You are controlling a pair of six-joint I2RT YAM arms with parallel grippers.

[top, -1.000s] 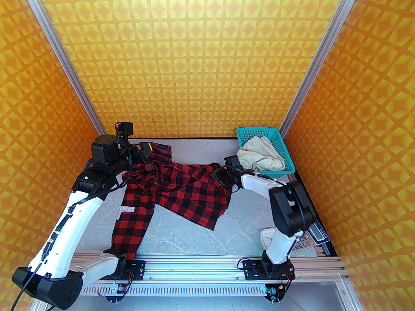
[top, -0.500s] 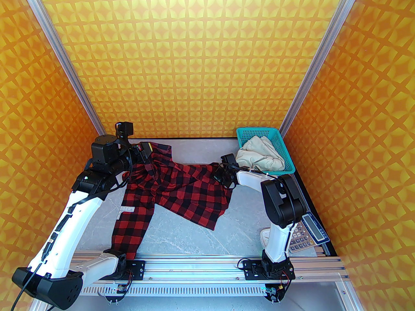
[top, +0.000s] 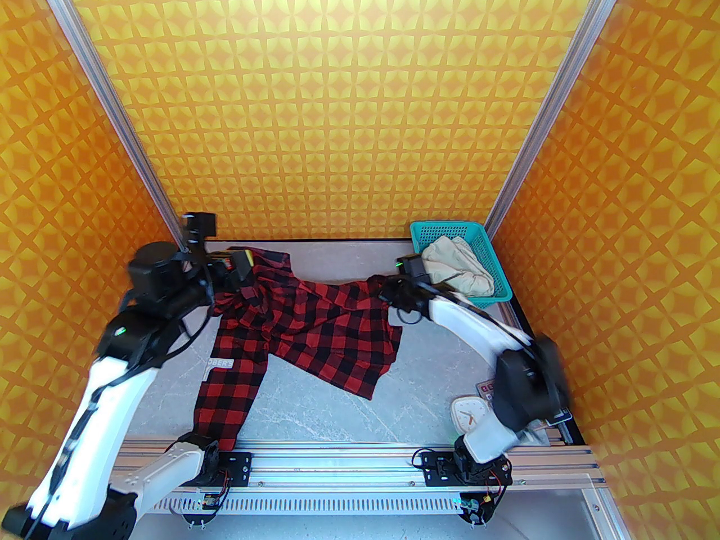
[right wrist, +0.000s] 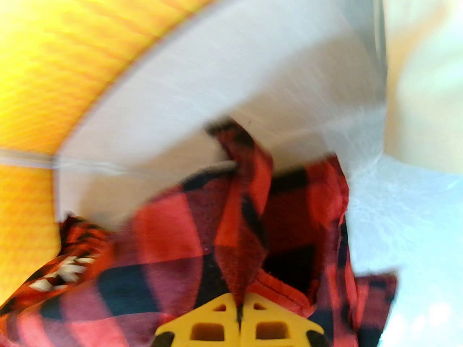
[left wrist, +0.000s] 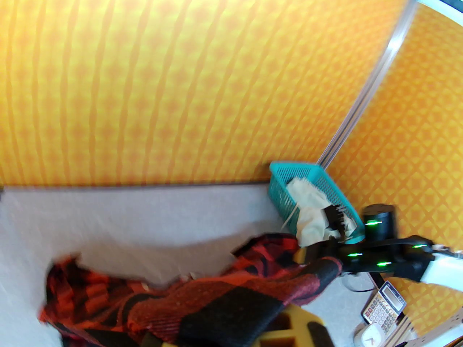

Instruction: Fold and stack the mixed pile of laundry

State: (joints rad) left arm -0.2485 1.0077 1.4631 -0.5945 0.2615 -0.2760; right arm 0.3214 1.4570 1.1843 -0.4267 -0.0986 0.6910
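One checked shirt [top: 315,329], one cream trousers [top: 455,270] in one basket [top: 502,279]; left fingers [left wrist: 304,316] and right fingers [right wrist: 177,329] each pinch the shirt.

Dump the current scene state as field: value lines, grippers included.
left gripper: shut on checked shirt, far-left end
right gripper: shut on checked shirt, far-right edge
checked shirt: strung between both grippers, one sleeve trailing to near edge of table
cream trousers: crumpled in teal basket, unfolded
teal basket: far-right corner of table
near-right corner: clock, calculator
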